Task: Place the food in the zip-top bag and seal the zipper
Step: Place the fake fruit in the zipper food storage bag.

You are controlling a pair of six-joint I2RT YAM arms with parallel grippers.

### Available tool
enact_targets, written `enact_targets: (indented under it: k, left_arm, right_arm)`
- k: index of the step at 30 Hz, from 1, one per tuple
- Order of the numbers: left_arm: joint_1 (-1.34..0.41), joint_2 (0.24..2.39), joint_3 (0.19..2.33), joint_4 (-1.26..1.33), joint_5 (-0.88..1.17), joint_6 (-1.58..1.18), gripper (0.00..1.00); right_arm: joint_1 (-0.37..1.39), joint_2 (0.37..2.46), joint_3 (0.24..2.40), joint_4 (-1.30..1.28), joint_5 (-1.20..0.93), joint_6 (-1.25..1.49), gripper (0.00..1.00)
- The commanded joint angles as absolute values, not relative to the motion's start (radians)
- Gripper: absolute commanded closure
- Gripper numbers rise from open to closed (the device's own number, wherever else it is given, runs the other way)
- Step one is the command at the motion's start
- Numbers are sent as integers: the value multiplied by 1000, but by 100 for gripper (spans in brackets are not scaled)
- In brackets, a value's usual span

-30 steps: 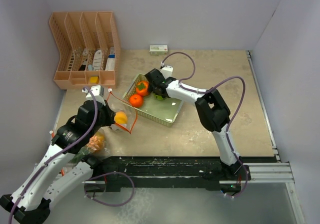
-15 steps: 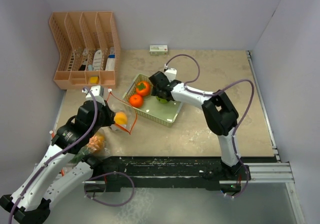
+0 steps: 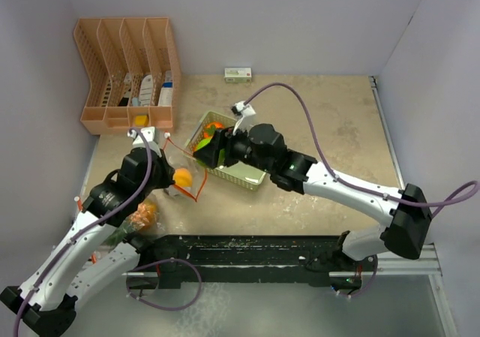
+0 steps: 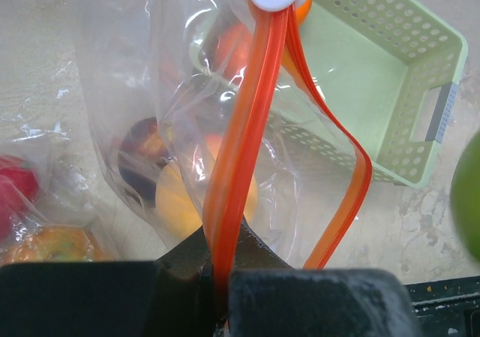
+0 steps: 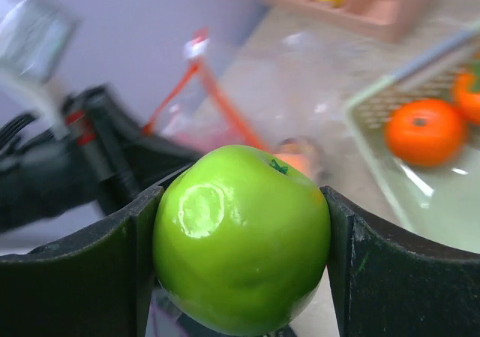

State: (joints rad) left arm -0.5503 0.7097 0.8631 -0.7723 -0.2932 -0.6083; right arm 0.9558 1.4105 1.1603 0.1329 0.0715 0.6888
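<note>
Near the bag (image 4: 142, 74), my right gripper (image 5: 240, 266) clamps the green apple (image 5: 236, 217) across its middle (light, hard, slippery, I judge), while my left gripper (image 4: 217, 277) pinches the floppy zipper (image 4: 238, 157).

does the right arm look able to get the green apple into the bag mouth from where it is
Probably yes. The left gripper pinches one zipper strip and the other bows away, so the bag gapes. The right gripper, shut on the green apple, is close beside it with nothing between.
</note>
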Motion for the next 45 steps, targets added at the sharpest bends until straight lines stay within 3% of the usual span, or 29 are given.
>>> enact_targets:
  k: [1, 11, 20, 24, 29, 45]
  left_arm:
    - [-551, 716, 920, -741, -319, -603, 100]
    - [-551, 684, 936, -758, -313, -622, 100]
    - [-551, 668, 935, -743, -255, -651, 100]
    - [-551, 662, 911, -726, -235, -663, 100]
    - [-550, 661, 876, -703, -227, -670, 100]
    - [-551, 671, 857, -698, -241, -672, 100]
  right_arm:
    - [1032, 1440, 1123, 344, -156, 589, 61]
    - [1068, 1548, 1157, 365, -102, 611, 62]
    - [1071, 1672, 1336, 207, 194, 642, 60]
    - [1079, 1741, 1454, 84, 278, 645, 48]
    - [1113, 1777, 1527, -21, 343, 631, 1]
    - [1115, 1533, 1359, -44, 432, 630, 0]
